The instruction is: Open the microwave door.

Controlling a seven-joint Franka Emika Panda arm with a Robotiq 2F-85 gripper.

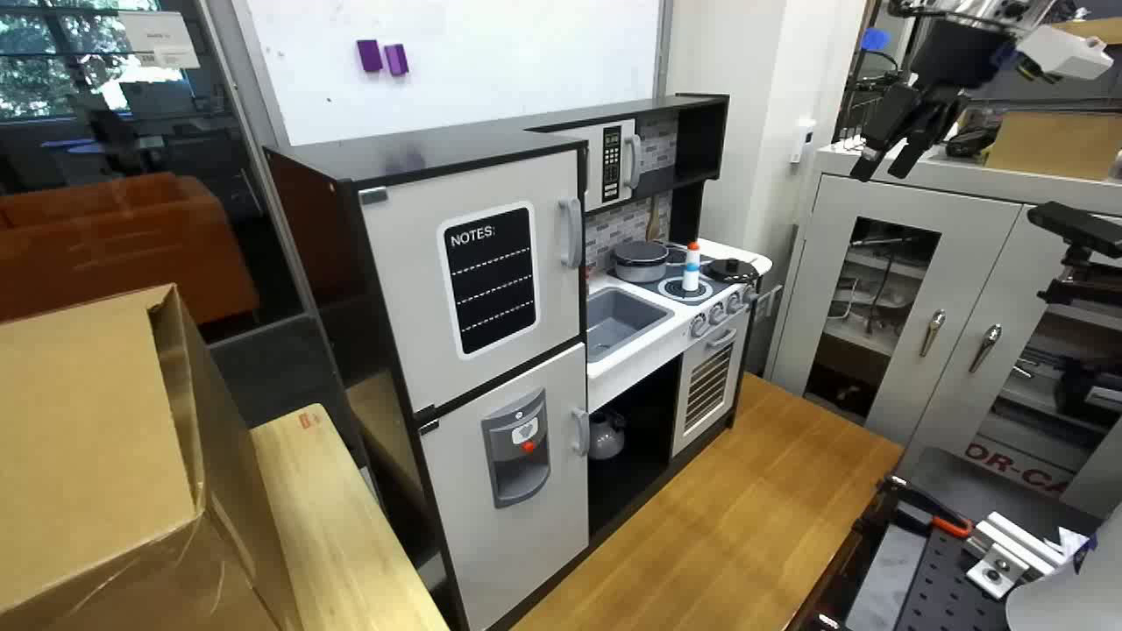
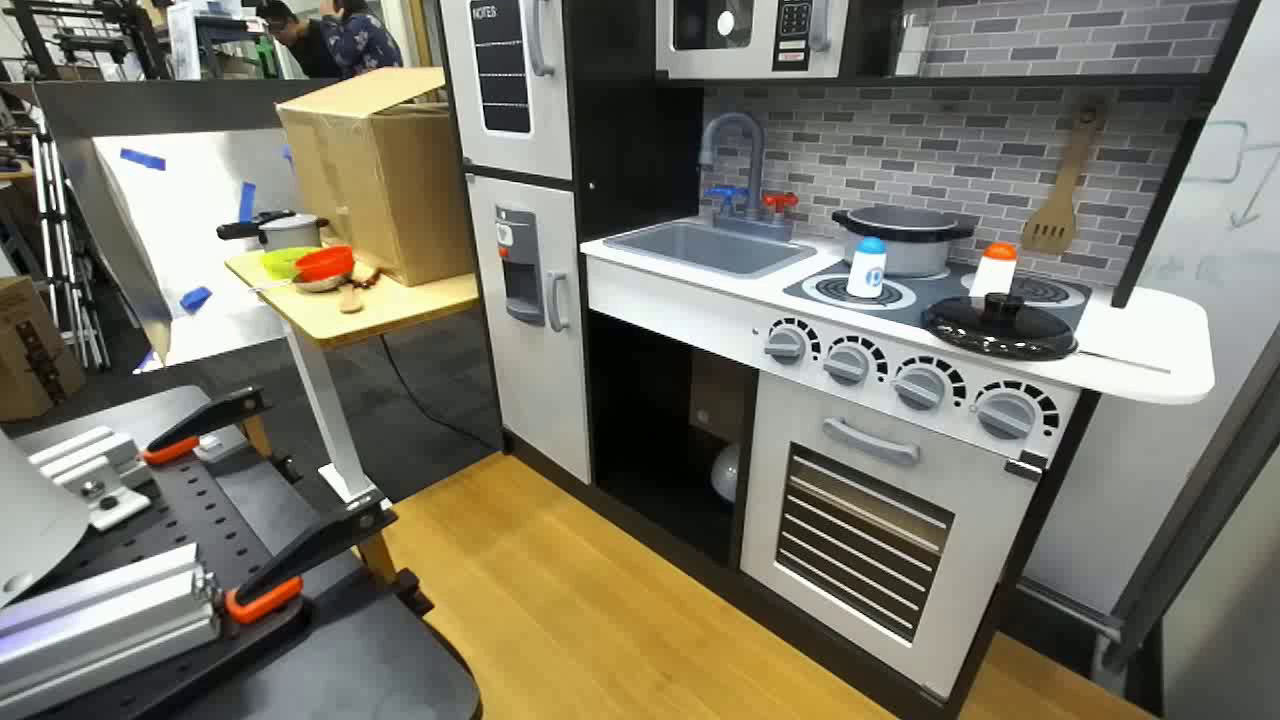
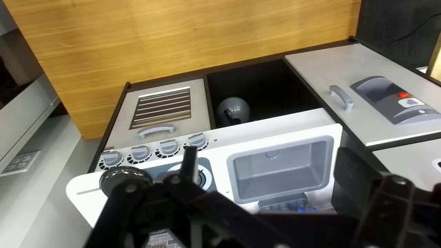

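White and closed, the microwave door (image 2: 762, 45) sits high above the sink (image 2: 710, 250). Its dark window (image 2: 695, 25) shows only in an exterior view. The gripper (image 1: 883, 171) holds nothing; the wrist view shows its fingers (image 3: 189, 165) well apart. The toy kitchen (image 1: 561, 315) stands on brown wood (image 1: 701, 508), near a pale cabinet (image 1: 967, 280).

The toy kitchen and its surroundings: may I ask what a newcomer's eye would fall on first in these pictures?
Probably the toy refrigerator comes first: in an exterior view, its upper door bears a black NOTES panel. Next may be the black gripper, hanging open in the air at upper right of an exterior view. On the stovetop, a blue-capped shaker and an orange-capped shaker also stand out.
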